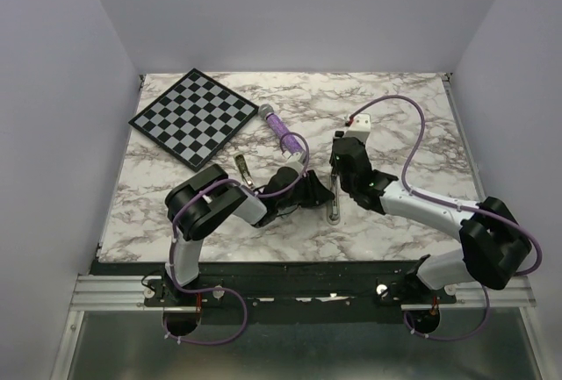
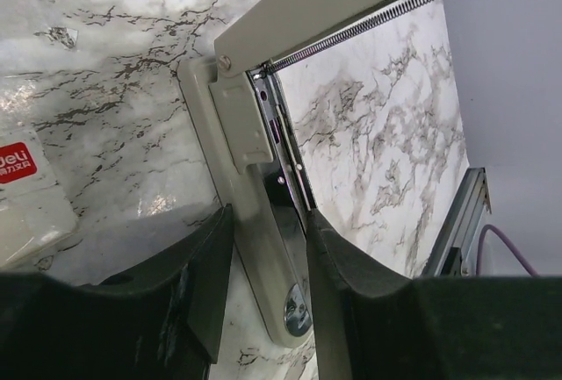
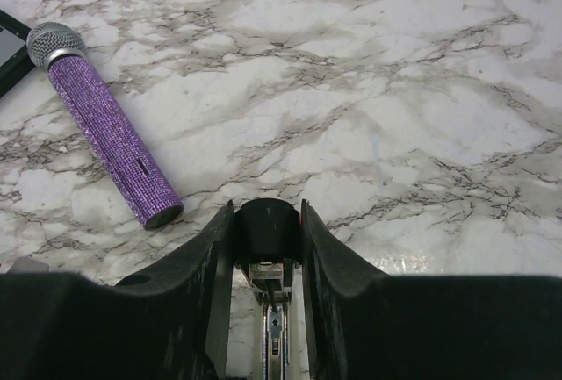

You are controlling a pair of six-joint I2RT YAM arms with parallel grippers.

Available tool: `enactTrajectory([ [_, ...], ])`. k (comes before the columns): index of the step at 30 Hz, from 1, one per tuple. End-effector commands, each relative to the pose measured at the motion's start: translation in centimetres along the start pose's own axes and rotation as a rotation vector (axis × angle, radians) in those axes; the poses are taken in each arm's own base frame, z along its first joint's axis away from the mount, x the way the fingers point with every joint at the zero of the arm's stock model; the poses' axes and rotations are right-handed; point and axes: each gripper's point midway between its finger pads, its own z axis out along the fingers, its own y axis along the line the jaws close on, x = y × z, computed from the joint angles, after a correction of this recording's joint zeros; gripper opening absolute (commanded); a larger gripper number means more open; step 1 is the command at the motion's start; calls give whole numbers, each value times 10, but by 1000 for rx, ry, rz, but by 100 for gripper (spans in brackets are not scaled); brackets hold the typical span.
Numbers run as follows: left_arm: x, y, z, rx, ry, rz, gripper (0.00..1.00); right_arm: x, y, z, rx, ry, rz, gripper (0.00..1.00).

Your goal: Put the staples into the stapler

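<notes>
With the stapler [image 2: 241, 134] opened, its top pinched by the right fingers [image 3: 202, 292] and its base straddled by the left fingers [image 2: 351, 292] (grip unclear), no staples are seen between them; loading is judged pending.

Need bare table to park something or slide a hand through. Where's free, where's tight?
Free: table marble in the far right corner; far strip behind the microphone; near-left corner below the checkerboard. Crowded: centre, left gripper and right gripper both at the stapler.
</notes>
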Motion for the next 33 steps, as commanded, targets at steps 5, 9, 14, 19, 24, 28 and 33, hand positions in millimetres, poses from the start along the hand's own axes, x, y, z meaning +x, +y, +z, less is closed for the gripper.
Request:
enactTrajectory([
  [5, 1, 6, 8, -11, 20, -52, 38, -6, 5, -21, -44, -19, 67, 1],
  [9, 1, 7, 10, -16, 23, -58, 36, 8, 2, -33, -67, 29, 68, 2],
  [14, 2, 10, 12, -30, 27, -66, 35, 30, 2, -46, -103, 91, 51, 2],
  [19, 3, 14, 13, -42, 29, -77, 34, 52, 1, -57, -121, 159, 46, 2],
  [24, 3, 16, 13, -45, 27, -84, 35, 81, -8, -70, -117, 261, 30, 2],
  [28, 0, 17, 14, -42, 18, -84, 35, 98, -13, -79, -109, 319, 40, 2],
  [33, -1, 11, 12, -18, 14, -81, 39, 113, -22, -78, -61, 333, 50, 2],
])
